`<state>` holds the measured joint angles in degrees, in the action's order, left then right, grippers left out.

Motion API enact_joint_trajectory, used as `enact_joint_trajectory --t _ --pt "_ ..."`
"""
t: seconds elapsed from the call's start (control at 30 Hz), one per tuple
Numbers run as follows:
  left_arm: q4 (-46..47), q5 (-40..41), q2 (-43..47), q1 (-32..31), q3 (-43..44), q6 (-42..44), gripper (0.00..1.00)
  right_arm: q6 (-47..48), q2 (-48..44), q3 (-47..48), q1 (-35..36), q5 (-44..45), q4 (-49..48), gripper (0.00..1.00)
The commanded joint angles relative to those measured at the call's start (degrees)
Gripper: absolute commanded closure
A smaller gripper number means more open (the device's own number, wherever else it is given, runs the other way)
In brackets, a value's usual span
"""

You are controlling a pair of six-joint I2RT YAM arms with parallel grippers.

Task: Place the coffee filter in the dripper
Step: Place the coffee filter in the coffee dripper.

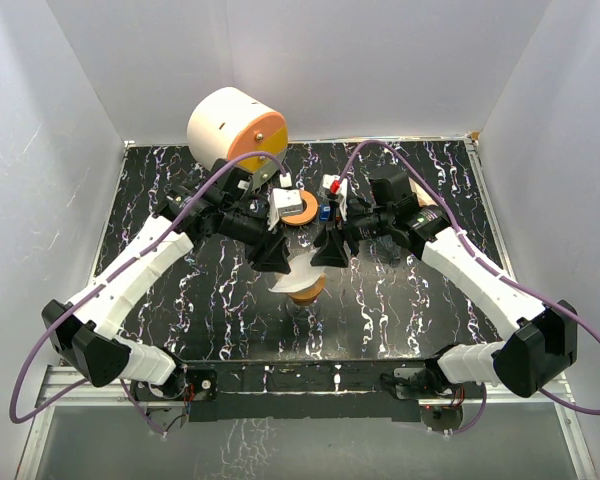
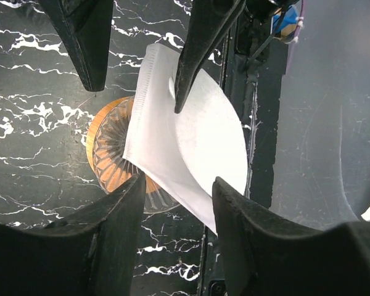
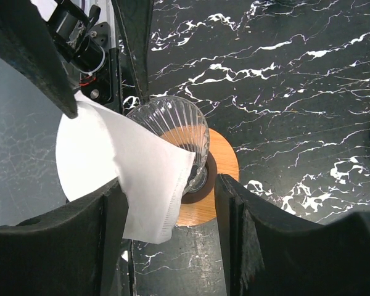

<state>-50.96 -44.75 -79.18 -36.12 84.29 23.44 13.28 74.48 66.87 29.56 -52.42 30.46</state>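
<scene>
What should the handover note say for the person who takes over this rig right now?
Left gripper: open, fingers either side of the coffee filter.
Right gripper: open, over the glass dripper, one finger tip over the filter.
Things: the filter looks folded and tilted, lying across the dripper's rim, not inside it. The dripper stands upright on its wooden base.
Done: filter brought to the dripper.
Left: open the filter, seat it in the cone, withdraw both arms.

A robot lab booth: plain white walls (image 1: 80, 80) box in a black marbled table (image 1: 400, 310)
</scene>
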Motion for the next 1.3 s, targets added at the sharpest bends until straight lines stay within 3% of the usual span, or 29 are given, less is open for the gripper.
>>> enact_joint_trajectory --t 0.0,0.27,0.53,0.93,1.27 --pt "-0.5 0.9 -0.9 -0.4 1.1 2.0 0.58 1.4 -1.2 1.5 -0.1 -2.0 -0.6 0.45" --pt "-0.7 2.7 -2.2 -0.5 1.9 4.7 0.71 3.1 -2.8 0.3 -0.1 -3.0 -0.2 0.44" --pt "-1.8 5.1 -3.1 -0.5 5.3 5.6 0.73 3.9 -4.5 -0.3 -0.8 -3.9 0.6 0.43" --pt "-0.9 6.3 -2.8 -0.5 3.2 5.2 0.54 0.5 -4.6 -2.2 -1.3 -1.1 -2.8 0.43" --pt "0.6 8.4 -1.3 -0.5 -0.5 5.0 0.46 -2.2 -3.0 -2.3 -1.3 0.1 -4.6 0.44"
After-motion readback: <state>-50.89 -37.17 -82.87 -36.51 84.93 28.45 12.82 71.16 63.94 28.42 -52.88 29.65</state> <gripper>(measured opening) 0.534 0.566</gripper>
